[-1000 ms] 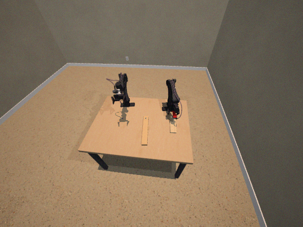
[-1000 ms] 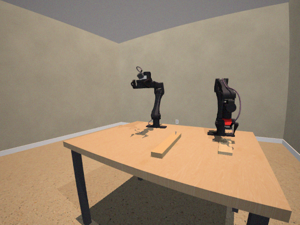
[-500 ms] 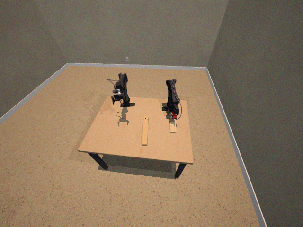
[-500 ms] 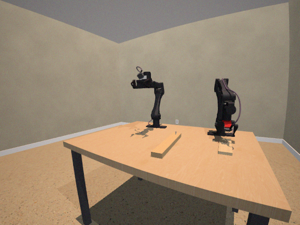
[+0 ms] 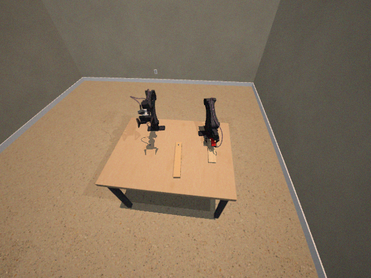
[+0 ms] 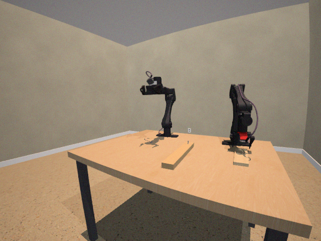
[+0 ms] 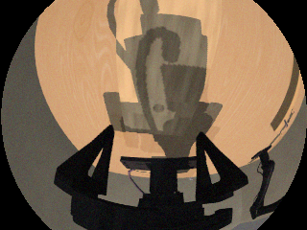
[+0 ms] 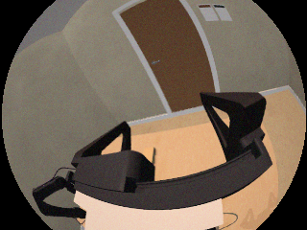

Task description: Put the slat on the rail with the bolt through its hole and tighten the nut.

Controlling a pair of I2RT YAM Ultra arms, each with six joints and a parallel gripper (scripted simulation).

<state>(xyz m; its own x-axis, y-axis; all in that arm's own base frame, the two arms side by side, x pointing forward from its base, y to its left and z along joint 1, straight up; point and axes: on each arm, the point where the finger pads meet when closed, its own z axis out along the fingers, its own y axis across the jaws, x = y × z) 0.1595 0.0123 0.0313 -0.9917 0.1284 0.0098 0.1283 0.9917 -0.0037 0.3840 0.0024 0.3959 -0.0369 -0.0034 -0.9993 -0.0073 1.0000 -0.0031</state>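
Near the viewer, a wooden table (image 5: 167, 185) (image 6: 196, 181) on dark legs, with its front edge on the near side of the rail (image 5: 177, 163) (image 6: 177, 156) (image 7: 287, 98). Lying flat on the top, long and pale, with one end toward that edge: the rail itself. Off to the left arm's side of the rail, well apart from it, the slat (image 5: 212, 158) (image 6: 241, 161) (image 7: 182, 7), shorter and also flat on the table, partly under the arm's shadow. Visible in the left wrist view, a round hole (image 7: 158, 108) in the slat. Upright at the rail's far end, a small bolt (image 5: 178, 145) (image 6: 187, 142), apart from the slat. Cannot make out the nut.

Beyond the slat, on the same side of the rail, the left gripper (image 5: 211, 142) (image 6: 241, 145) (image 7: 156, 132), low and pointing down, fingers spread wide with nothing between. Just above those fingers, a red part (image 5: 213, 142) (image 6: 243, 135).

Across the rail, on the right arm's side, the right gripper (image 5: 143, 121) (image 6: 142, 90) (image 8: 161, 111), raised high above the table, also spread wide and holding nothing. Farther off, well beyond the rail's bolt end, a white wall outlet (image 5: 155, 72) (image 6: 189, 130). In the right wrist view, past the table, a brown door (image 8: 168, 53) in a pale frame.
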